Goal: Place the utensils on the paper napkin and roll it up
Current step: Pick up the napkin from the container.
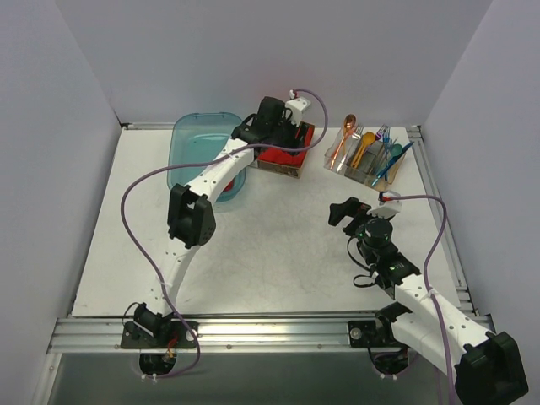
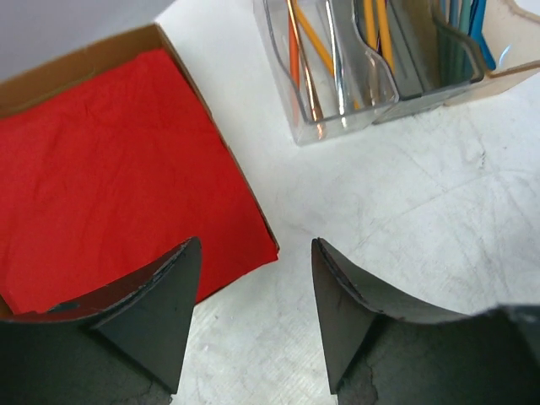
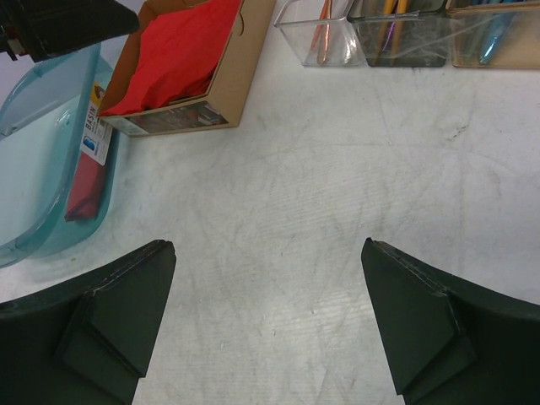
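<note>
Left gripper (image 2: 253,245): hangs spread, pinching nothing, above the near corner of the red stack (image 2: 101,169) in its cardboard box (image 2: 51,82). Finds the utensils (image 2: 464,34), teal and blue, ahead and right of those fingers, upright in the clear organizer (image 2: 337,118). Right gripper (image 3: 266,245): stands spread wide and empty over the table (image 3: 295,169), organizer ahead and right. Cannot tell a single paper napkin from that stack.

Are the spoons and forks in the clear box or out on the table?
In. The orange spoon and the blue utensil stand handle-down inside the clear box, leaning against its dividers.
</note>
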`<state>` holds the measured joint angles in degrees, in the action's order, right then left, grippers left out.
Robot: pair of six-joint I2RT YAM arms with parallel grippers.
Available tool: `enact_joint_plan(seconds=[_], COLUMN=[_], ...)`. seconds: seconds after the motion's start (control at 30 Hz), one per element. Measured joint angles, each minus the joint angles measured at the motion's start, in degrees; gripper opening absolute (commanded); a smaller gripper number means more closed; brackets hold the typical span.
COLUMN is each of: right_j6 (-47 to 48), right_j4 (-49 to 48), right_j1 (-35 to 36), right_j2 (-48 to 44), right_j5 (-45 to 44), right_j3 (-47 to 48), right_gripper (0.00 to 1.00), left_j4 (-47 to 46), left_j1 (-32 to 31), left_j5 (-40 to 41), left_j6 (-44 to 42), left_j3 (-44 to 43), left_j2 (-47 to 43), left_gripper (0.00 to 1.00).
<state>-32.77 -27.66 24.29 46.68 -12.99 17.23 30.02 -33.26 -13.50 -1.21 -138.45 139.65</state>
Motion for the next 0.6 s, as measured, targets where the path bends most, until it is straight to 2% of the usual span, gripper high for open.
enact_joint_plan(seconds=[0.17,0.4,0.6], right_j6=[0.0,0.0,0.0], right_j4=[0.0,0.0,0.0], right_j1=[-0.15,-0.33,-0.37], right_j2=[0.02,0.07,0.35], right_j5=[0.02,0.07,0.39], right_j3=[0.0,0.0,0.0], right_gripper=[0.99,0.99,0.99], left_j4=[1.09,3.08,5.05], left_j1=[-0.83,-1.38,-1.42], left_j5=[-0.44,-0.5,0.07], left_j6=[-1.05,-1.42,-1.84], left_j3=[-5.7,-6.73,-6.75], left_j2=[2.54,5.38,6.91], left_gripper=[0.63,0.63,0.54])
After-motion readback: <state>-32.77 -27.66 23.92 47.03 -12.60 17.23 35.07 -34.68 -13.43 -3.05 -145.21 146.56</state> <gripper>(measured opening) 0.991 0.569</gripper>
